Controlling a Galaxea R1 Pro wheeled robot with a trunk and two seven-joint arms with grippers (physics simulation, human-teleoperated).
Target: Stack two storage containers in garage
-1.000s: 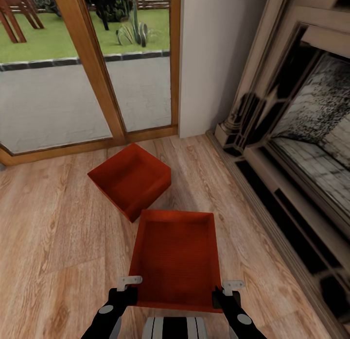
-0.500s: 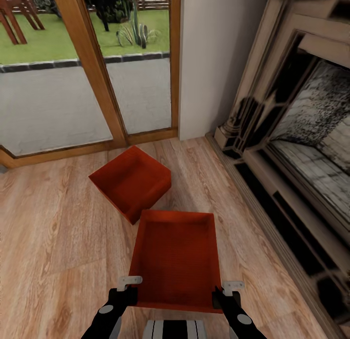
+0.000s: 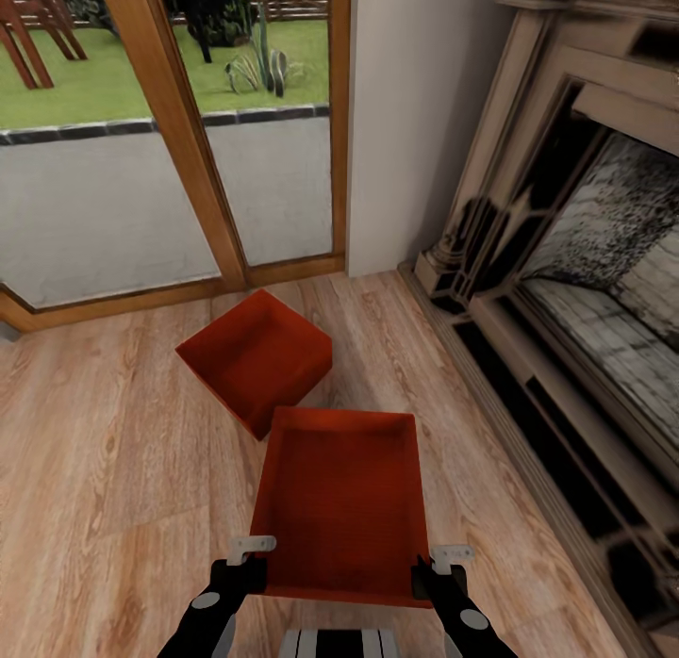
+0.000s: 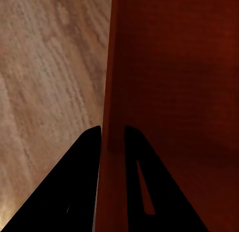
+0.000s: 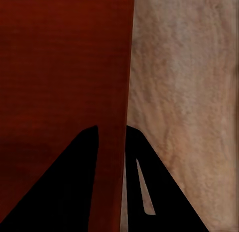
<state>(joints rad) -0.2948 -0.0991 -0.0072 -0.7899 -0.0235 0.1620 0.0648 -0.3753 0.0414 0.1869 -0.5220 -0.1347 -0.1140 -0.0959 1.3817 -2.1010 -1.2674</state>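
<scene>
First rust-red container held at both side walls, already lifted off the living room's light wood-plank floor (image 3: pixel 113 469).

In the head view, a rust-red open-top rectangular bin (image 3: pixel 341 498) is flanked by the left gripper (image 3: pixel 247 556) and right gripper (image 3: pixel 436 566); its twin (image 3: pixel 256 356) lies just beyond, by the wood-framed glass door (image 3: pixel 170 149) and dark ornate fireplace (image 3: pixel 585 290). Each wrist view adds what that view lacks: black fingers (image 4: pixel 82 187) (image 5: pixel 137 182) are seen straddling a wall, clamped on it. Next, a further level lift is judged necessary.
</scene>
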